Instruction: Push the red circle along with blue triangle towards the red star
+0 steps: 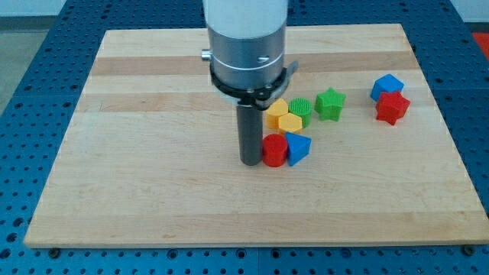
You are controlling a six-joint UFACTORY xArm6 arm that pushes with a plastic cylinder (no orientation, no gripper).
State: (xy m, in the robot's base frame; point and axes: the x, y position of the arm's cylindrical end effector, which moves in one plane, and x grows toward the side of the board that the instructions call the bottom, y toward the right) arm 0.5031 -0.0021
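The arm (246, 38) is cut off at the view's top (one yellow block (276, 111) partly hidden).

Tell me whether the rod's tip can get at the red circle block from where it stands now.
Probably yes. My tip stands right at the view's left side of the red circle block, seemingly touching, with nothing between them. The blue triangle block sits against the circle's far side, towards the red star block.
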